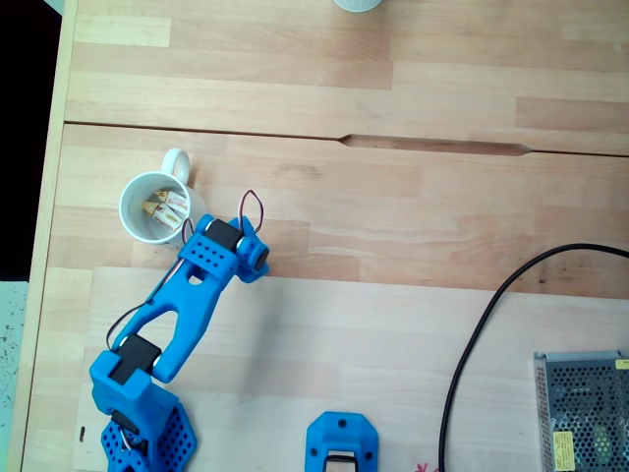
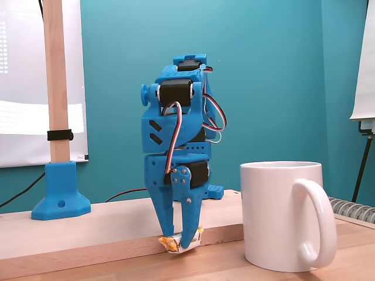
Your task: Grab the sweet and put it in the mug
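On the wooden table [image 1: 413,295], as seen from above, a white mug [image 1: 138,228] is recorded at left, handle toward the top, with wrapped sweets [image 1: 169,207] lying inside. Beside it, the blue arm [image 1: 187,305] is extended from its base. At table level, the gripper [image 2: 179,244] is pointed straight down, fingers nearly closed and pinched on a sweet [image 2: 176,241] with yellow-orange ends, resting on the tabletop left of the mug [image 2: 281,213]. A black cable [image 1: 491,315] is noted at right.
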`<state>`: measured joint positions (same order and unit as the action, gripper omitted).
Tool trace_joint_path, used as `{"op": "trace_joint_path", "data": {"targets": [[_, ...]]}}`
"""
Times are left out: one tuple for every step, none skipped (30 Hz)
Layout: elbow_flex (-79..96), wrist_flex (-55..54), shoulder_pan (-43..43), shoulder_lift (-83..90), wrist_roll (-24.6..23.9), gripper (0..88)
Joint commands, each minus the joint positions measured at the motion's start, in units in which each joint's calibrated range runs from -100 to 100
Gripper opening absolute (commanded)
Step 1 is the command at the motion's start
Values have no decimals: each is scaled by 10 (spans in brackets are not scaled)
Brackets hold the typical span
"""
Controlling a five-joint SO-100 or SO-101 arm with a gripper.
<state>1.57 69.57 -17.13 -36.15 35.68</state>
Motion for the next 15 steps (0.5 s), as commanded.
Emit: {"op": "trace_joint_path", "data": {"targets": [[-12,1,-1,66,-3,31],[-12,1,-1,72,-3,31],[-12,1,-1,77,-3,31],[-12,1,-1,84,-3,31],[-12,1,-1,90,-3,31],[-12,1,-1,96,-3,31],[-12,1,-1,102,-3,31],[-12,1,-1,107,-3,31],[-12,1,-1,112,-3,31],[-12,1,-3,118,-3,31],[-12,1,-3,124,-3,31],[-12,1,-4,131,-3,31],[-12,1,-4,138,-3,31],[-12,1,-3,144,-3,31],[-12,1,-2,149,-3,31]]}}
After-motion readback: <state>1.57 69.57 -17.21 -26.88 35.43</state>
